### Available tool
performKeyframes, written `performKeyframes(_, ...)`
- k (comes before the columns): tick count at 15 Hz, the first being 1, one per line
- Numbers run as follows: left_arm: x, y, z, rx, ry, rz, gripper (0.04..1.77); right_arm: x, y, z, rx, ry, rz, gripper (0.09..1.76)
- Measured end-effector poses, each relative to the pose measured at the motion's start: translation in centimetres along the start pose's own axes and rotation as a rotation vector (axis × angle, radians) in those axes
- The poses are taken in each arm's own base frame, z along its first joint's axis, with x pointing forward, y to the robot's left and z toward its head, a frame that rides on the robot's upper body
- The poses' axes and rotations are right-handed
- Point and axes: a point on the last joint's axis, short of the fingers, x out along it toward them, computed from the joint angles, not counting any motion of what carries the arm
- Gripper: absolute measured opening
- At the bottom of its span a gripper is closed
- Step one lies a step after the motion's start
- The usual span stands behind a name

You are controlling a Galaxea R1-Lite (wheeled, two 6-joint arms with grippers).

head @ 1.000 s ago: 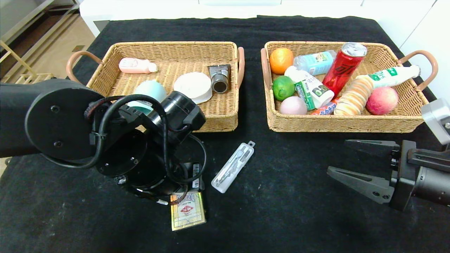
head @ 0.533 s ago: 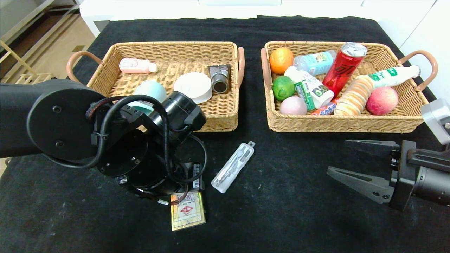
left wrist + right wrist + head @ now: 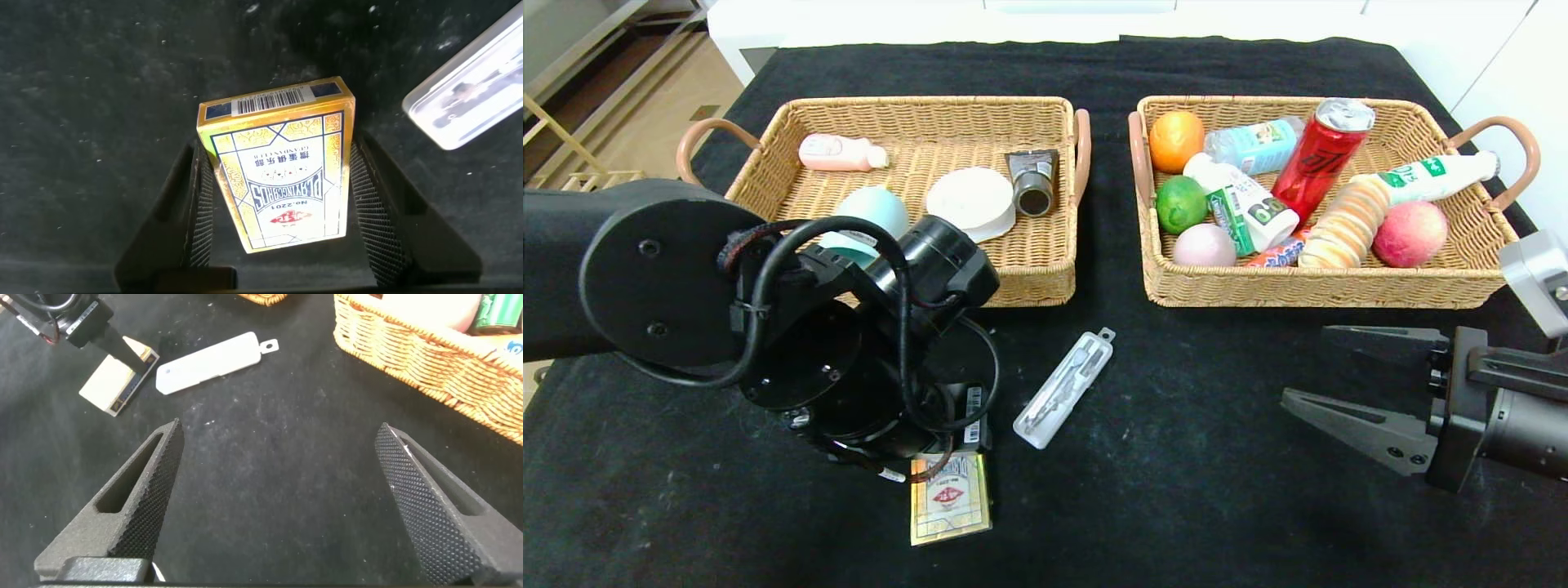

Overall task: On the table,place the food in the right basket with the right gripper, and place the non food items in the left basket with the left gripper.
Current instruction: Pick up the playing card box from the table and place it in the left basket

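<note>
A black cloth-covered table (image 3: 1176, 490) carries two woven wicker baskets side by side at its 12 o'clock half. The left wicker basket (image 3: 1045, 282) holds a pink bottle, a pale blue round thing, a white disc and a grey tube; the right wicker basket (image 3: 1307, 290) is filled with fruit, bottles, a red can and biscuits. The left gripper (image 3: 278, 204) sits near the table's 7 o'clock corner, its jaws clamped on the two long sides of a gold-and-blue box of playing cards (image 3: 950, 498), which tilts over the cloth. The right gripper (image 3: 1339, 376) hovers at 4 o'clock, its jaws spread wide around nothing. A clear plastic case of small tools (image 3: 1063, 388) lies on the cloth at 1 o'clock from the card box, near it but apart.
</note>
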Motion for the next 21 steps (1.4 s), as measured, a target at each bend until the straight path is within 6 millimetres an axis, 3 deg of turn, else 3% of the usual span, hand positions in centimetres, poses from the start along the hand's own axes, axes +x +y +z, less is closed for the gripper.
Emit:
performKeyframes(7,-3.7,1.4,0.7,-0.05,-0.073,-0.112,1.03,0.0,0.0,-0.1,0.001,0.002,0.001,1.71)
performKeyframes(15,-8.9,3.9,4.4,-0.18,-0.255,-0.244,1.03,0.1,0.2,-0.1,0.002,0.006,0.009,1.71)
performKeyframes(21,-11.6,3.7,6.9,-0.131,-0.463,-0.319,1.03,0.1,0.2,-0.2,0.002,0.006,0.012,1.71)
